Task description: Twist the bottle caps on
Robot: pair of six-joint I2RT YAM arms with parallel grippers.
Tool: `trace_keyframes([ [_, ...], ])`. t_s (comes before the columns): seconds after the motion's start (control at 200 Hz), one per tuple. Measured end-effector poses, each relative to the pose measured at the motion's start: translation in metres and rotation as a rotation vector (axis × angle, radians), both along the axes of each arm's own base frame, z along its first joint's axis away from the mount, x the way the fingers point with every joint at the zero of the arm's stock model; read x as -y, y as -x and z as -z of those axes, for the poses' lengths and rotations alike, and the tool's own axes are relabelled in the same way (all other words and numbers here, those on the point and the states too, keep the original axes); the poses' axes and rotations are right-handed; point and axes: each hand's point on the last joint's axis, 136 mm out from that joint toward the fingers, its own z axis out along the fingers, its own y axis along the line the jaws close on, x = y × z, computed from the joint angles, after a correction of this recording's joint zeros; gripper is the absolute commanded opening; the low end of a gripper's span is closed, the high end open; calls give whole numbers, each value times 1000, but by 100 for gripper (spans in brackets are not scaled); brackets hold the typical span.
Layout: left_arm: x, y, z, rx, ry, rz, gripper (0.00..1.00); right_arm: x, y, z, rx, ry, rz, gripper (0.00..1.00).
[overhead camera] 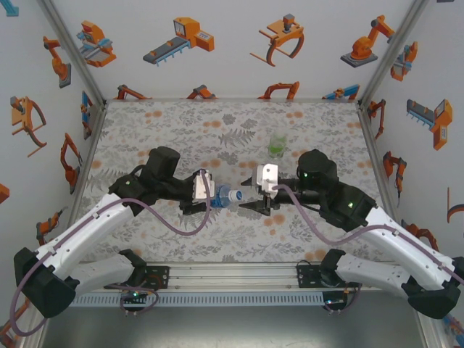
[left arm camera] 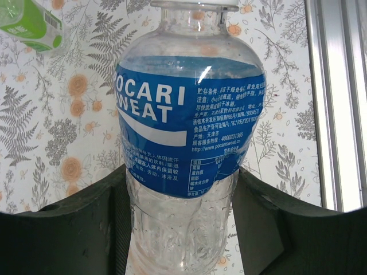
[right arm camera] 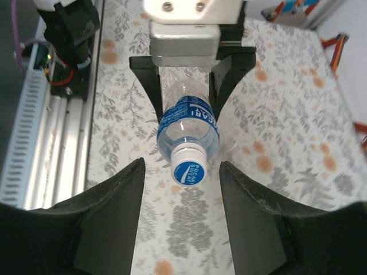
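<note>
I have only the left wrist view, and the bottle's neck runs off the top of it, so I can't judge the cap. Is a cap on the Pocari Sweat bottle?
Observer: Yes. A white cap with a blue printed top sits on the neck of the Pocari Sweat bottle; how tight, I cannot tell.
Operator: Is the right gripper on it?
Observer: No. The right gripper is open, a finger on each side of the cap, with a gap on both sides.
Operator: And the green bottle in my corner?
Observer: The green bottle stands upright on the far half of the table.
</note>
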Motion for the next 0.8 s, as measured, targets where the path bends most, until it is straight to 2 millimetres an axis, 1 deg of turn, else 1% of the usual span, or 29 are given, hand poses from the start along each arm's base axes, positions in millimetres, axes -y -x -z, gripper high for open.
trace_keyframes([
  [0.07, 0, 1, 0, -2, 3, 5, 0, -1, 2, 1, 57, 6, -31, 52],
  [0.155, 1, 2, -1, -3, 6, 11, 0, -2, 3, 7, 94, 20, -55, 52],
  [0.305, 2, 4, -2, -8, 14, 25, 0, -6, 2, 24, 101, 55, -76, 51],
  [0.461, 2, 5, -2, -9, 16, 28, 0, -8, 0, 40, 89, 85, -82, 47],
  [0.576, 1, 6, -1, -14, 12, 29, 0, -10, -1, 42, 89, 86, -83, 44],
  [0.691, 1, 6, -1, -15, 14, 32, 0, -11, -1, 42, 93, 82, -83, 43],
  [0.801, 1, 7, -1, -16, 14, 36, 0, -12, -1, 40, 99, 74, -84, 39],
])
